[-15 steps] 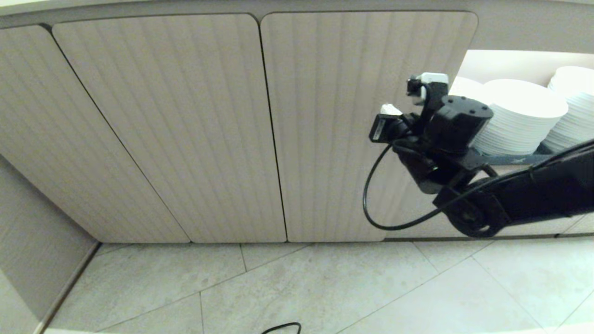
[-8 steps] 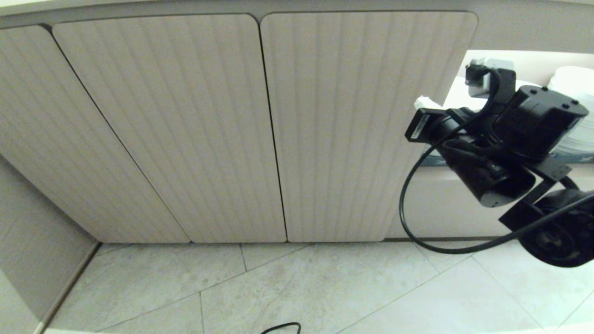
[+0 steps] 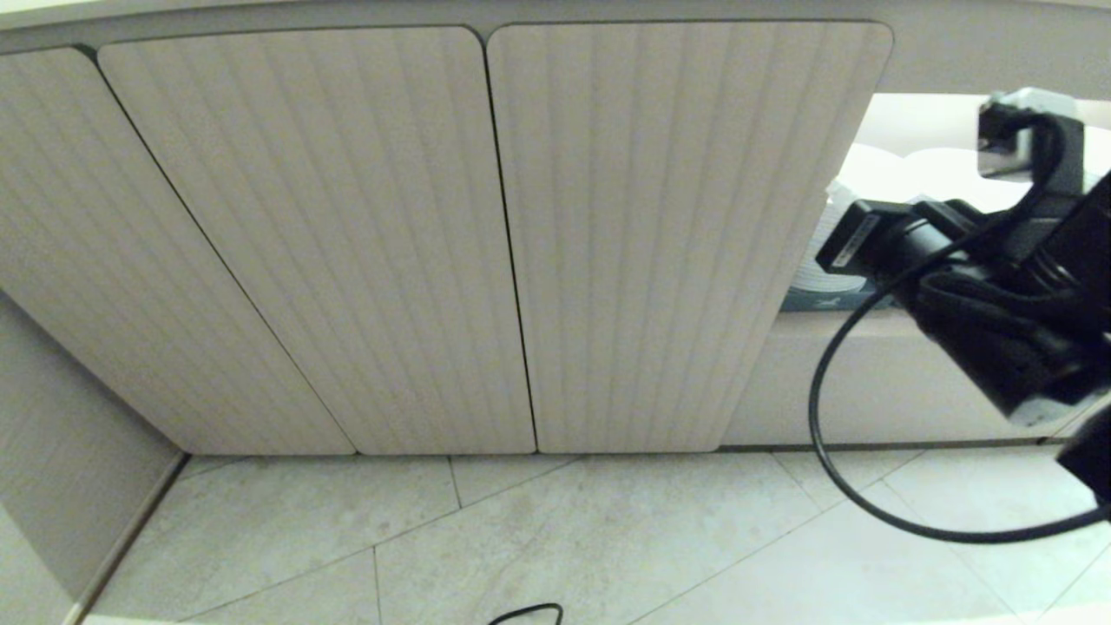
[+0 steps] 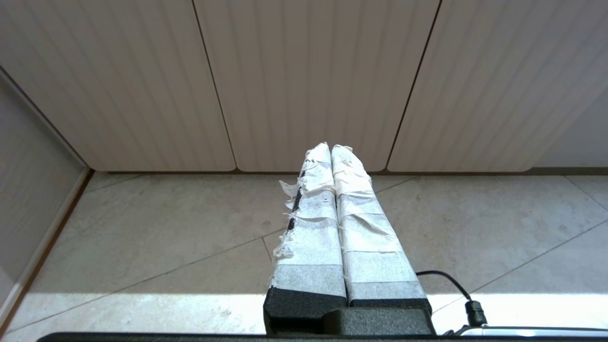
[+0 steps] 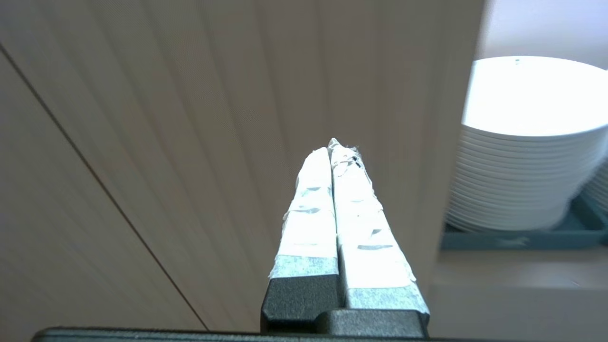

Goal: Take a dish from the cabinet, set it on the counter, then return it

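Beside the cabinet (image 3: 677,234) opening: right gripper (image 5: 335,147) clenched empty, stacked dishes (image 5: 517,156) just beyond. Reaching step; next, unclench and enter. Left gripper (image 4: 331,151) clenched, parked.

My right arm (image 3: 998,321) reaches in from the right, raised, wrist level. My right gripper (image 5: 335,147) points forward, taped fingers (image 5: 308,209) pressed flat together, nothing between them. My left gripper (image 4: 331,151) hangs low, pointing forward, nearly level, its taped fingers likewise closed together and empty.
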{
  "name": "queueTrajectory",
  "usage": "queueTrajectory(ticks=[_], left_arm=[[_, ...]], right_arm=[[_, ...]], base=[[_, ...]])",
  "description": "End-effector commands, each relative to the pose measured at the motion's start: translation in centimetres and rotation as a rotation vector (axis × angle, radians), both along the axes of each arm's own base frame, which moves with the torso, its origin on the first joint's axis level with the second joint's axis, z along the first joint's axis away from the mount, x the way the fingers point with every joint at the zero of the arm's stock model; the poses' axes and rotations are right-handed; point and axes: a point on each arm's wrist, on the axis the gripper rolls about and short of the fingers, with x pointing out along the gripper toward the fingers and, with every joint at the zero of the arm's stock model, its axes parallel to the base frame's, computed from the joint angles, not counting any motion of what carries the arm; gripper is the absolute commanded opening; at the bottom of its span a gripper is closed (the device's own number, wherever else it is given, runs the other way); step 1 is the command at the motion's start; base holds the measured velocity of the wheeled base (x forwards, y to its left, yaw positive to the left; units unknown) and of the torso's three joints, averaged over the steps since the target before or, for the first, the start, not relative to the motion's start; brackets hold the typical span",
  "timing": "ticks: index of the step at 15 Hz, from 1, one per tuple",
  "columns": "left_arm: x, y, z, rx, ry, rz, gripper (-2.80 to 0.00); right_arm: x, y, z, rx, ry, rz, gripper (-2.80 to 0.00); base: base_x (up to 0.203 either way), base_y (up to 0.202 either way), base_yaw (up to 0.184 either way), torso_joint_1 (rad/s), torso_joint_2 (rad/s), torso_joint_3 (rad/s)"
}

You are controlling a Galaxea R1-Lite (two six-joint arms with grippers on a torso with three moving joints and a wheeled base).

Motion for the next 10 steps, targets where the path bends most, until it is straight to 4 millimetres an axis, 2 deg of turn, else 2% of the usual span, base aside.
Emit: queueTrajectory(ticks=[1, 2, 4, 10], left_arm=[[0.0, 0.0, 0.0, -0.001, -0.001, 0.000, -2.80], [0.0, 0.0, 0.0, -0.001, -0.001, 0.000, -2.80], [0.0, 0.0, 0.0, -0.001, -0.001, 0.002, -2.80], [0.0, 0.0, 0.0, 0.000, 0.001, 0.000, -2.80]], right_arm=[[-3.8, -2.1, 1.1, 0.032, -0.054, -0.001, -2.80], [-5.3, -2.9, 1.0, 0.036, -0.060, 0.001, -2.80], [-8.0, -4.5, -0.6, 0.026, -0.041, 0.004, -2.80], [-13.8, -7.5, -3.7, 0.020, -0.038, 0.068, -2.80]], base=[[0.000, 0.000, 0.000, 0.000, 0.00, 0.000], [0.000, 0.000, 0.000, 0.000, 0.00, 0.000], [0.000, 0.000, 0.000, 0.000, 0.00, 0.000], [0.000, 0.000, 0.000, 0.000, 0.00, 0.000]])
